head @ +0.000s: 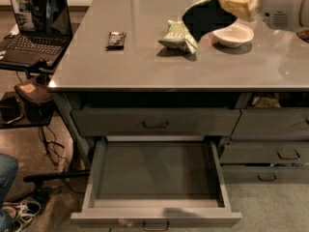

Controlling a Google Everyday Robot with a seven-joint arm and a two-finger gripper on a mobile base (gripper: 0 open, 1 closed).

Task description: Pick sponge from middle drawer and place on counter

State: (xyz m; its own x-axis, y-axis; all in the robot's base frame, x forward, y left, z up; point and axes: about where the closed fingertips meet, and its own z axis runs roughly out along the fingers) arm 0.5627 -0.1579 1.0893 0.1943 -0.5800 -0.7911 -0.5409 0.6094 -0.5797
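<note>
Grey desk (145, 66) fills the upper frame; upper right, my gripper (231, 5) hangs over it, fingers clamped on the sponge (207, 18), high enough to clear the snack bag (177, 35).

Open laptop (37, 18) on a dark side table (23, 67) at left, speckled brown floor (24, 149) below

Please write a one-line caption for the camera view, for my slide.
Gripper holds the sponge over the counter, beside a snack bag and bowl; middle drawer open.
</note>
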